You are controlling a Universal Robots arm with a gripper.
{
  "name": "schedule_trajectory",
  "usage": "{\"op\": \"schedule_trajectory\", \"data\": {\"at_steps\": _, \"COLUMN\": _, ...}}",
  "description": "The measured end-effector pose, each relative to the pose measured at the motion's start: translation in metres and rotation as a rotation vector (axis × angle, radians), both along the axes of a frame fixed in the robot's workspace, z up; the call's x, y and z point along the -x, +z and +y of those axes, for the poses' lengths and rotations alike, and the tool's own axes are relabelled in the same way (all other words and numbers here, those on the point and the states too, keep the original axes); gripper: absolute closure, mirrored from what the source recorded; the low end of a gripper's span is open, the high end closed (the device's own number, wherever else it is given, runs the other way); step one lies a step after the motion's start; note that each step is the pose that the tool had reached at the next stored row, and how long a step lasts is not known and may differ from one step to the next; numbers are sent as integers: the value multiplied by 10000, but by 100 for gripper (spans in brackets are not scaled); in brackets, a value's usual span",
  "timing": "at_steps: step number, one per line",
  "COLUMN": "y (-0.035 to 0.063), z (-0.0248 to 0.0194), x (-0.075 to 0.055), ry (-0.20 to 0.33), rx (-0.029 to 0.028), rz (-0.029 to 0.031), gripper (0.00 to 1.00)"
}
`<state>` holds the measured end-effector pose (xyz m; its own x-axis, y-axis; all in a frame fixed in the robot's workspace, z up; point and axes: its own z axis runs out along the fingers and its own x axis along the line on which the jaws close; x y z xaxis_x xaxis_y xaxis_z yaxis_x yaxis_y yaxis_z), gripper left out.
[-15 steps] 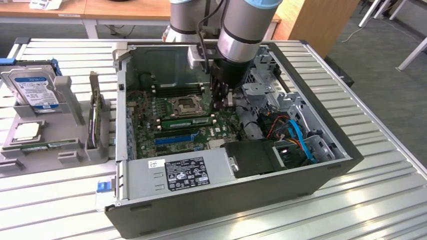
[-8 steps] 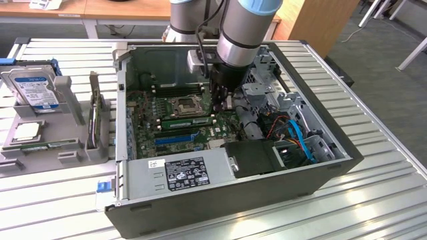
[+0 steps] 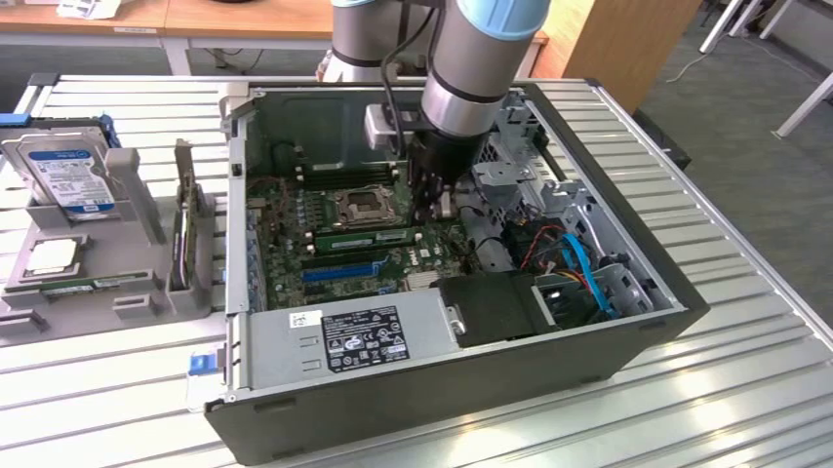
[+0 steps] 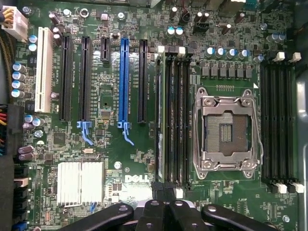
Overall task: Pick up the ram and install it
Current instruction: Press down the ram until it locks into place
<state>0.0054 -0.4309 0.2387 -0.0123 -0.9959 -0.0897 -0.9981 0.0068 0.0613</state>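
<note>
Reaching straight down into case (image 3: 612, 253), claw (image 4: 165, 211) closed above ram (image 4: 161, 120).

overall light: even, bright indoor light from above, no hard single source visible.
glare: the ribbed metal table (image 3: 729, 390) shines in pale streaks, most on the exterior view's right.
shadows: the inside of the computer case (image 3: 625, 341) is dimmer, darkest under the robot arm (image 3: 469, 88).
wrist view: the motherboard (image 4: 110, 159) is evenly lit and sharp; the silver heatsink (image 4: 80, 183) looks washed out.
focus: the gripper (image 4: 163, 216) is dark and slightly soft.
</note>
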Motion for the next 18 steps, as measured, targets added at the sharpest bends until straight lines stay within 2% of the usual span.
{"op": "schedule_trajectory", "data": {"at_steps": 8, "y": -10, "z": 2, "x": 0, "ry": 0, "rx": -2, "rz": -1, "gripper": 90}}
{"op": "schedule_trajectory", "data": {"at_steps": 18, "y": -13, "z": 43, "x": 0, "ry": 0, "rx": 0, "rz": 0, "gripper": 90}}
